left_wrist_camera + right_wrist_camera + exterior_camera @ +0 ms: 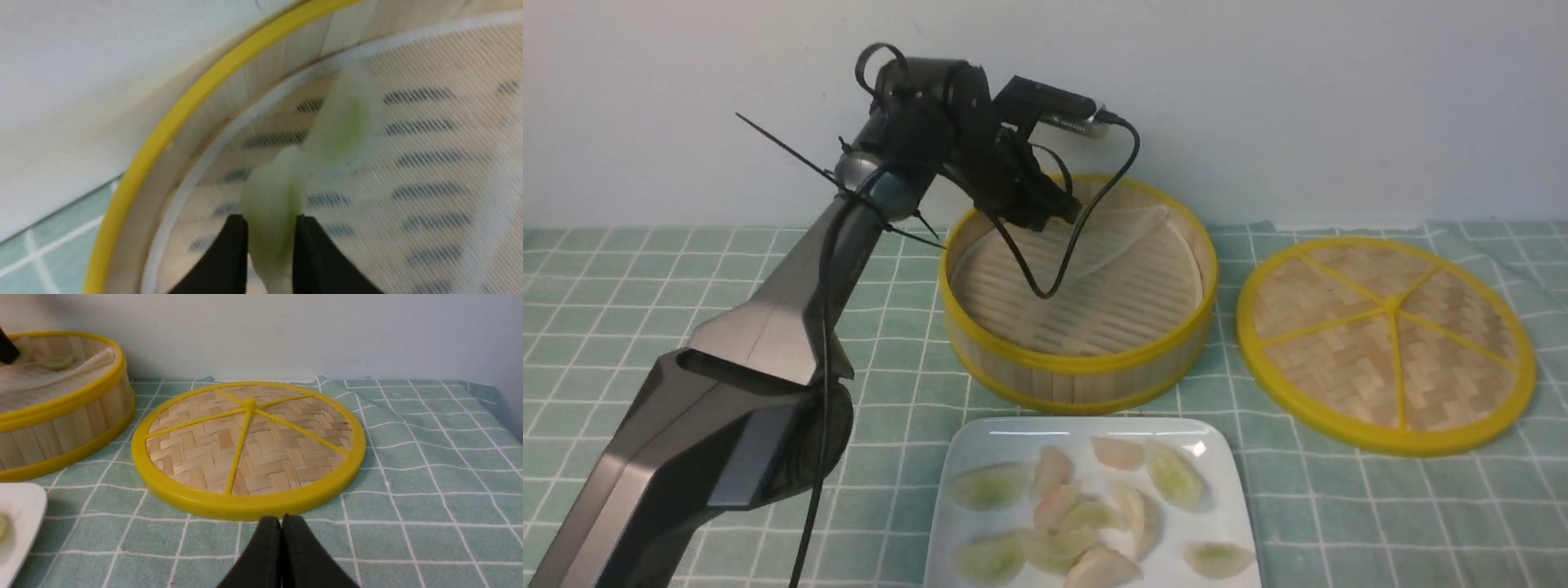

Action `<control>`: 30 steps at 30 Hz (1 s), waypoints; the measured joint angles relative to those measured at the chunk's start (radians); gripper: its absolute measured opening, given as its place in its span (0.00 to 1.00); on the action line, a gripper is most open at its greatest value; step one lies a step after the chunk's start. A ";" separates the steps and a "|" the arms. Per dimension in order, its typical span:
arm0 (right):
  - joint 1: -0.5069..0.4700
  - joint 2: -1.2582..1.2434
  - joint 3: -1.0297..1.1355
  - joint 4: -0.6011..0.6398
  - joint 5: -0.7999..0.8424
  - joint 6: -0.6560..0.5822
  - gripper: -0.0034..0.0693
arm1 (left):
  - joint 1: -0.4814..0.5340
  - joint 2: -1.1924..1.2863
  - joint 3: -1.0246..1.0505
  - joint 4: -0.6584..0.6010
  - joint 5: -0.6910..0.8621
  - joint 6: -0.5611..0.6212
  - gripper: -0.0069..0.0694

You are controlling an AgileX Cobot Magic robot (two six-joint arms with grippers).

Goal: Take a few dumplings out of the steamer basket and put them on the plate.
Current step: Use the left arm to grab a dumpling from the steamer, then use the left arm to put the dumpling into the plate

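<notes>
Glossy plate (1013,439); left pincer (270,221) pinches translucent green dumpling (273,192) inside bamboo steamer basket (163,131); right pincer (281,521) pressed together.

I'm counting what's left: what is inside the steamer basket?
The steamer basket holds a whitish liner, a loose green dumpling, and a second dumpling pinched by the left gripper. In the front view the arm hides both.

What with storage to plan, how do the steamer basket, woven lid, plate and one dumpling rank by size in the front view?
Plate: widest, but nearest and cropped, so unsure.
Woven lid and steamer basket: alike.
Dumpling.
</notes>
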 joint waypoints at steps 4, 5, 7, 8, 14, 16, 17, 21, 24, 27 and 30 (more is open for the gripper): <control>0.000 0.000 0.000 0.000 0.000 0.000 0.03 | 0.000 -0.066 -0.006 0.011 0.047 0.000 0.24; 0.000 0.000 0.000 0.000 0.000 0.000 0.03 | 0.000 -0.081 -0.006 0.006 0.049 0.000 0.24; 0.000 0.000 0.000 0.000 0.000 0.000 0.03 | -0.001 -0.097 -0.006 -0.009 0.050 0.000 0.24; 0.000 0.000 0.000 0.000 0.000 0.000 0.03 | -0.002 -0.115 -0.006 -0.035 0.051 -0.002 0.24; 0.000 0.000 0.000 0.000 0.000 0.000 0.03 | -0.018 -0.173 -0.007 -0.089 0.055 -0.020 0.24; 0.000 0.000 0.000 0.000 0.000 0.000 0.03 | -0.024 -0.216 0.025 -0.090 0.055 -0.025 0.24; 0.000 0.000 0.000 0.000 0.000 0.000 0.03 | -0.026 -0.261 0.079 -0.081 0.055 -0.025 0.24; 0.000 0.000 0.000 0.000 0.000 0.000 0.03 | -0.031 -0.414 0.328 -0.037 0.053 -0.016 0.24; 0.000 0.000 0.000 0.000 0.000 0.000 0.03 | -0.033 -0.545 0.577 -0.030 0.053 -0.006 0.24; 0.000 0.000 0.000 0.000 0.000 0.000 0.03 | -0.036 -0.685 0.822 -0.031 0.047 0.008 0.24; 0.000 0.000 0.000 0.000 0.000 0.000 0.03 | -0.050 -0.819 1.083 -0.032 0.047 0.021 0.24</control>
